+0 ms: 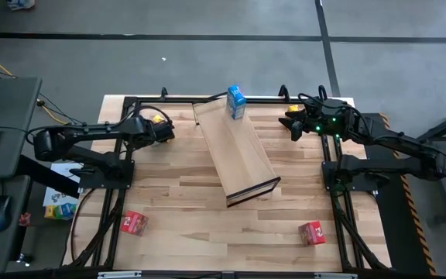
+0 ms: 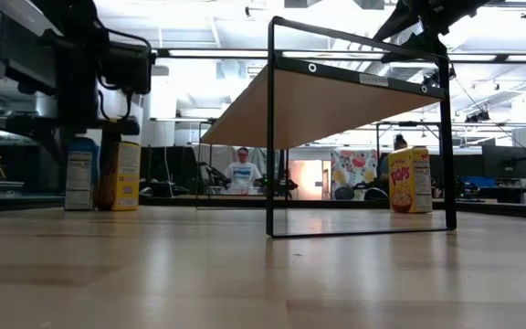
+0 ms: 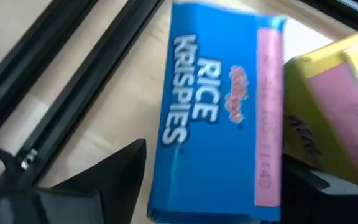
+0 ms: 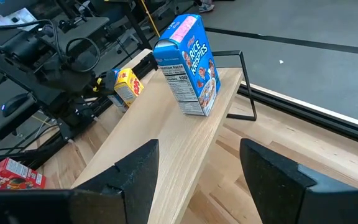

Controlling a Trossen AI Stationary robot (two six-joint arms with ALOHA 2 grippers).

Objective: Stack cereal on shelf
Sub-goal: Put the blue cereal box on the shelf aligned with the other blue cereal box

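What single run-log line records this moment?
left gripper: around blue box | right gripper: open, empty | shelf: one blue box

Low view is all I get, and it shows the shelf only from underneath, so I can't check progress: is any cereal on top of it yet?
Observer: Yes, one blue box stands upright at the far end of the shelf.
Operator: I see no red ones. Where are they?
Observer: The left red box and the right red box lie on the tabletop, near its front edge, off the shelf.
Operator: And the right claw?
Observer: The right claw is open and empty, facing the shelf's far end from the right side.
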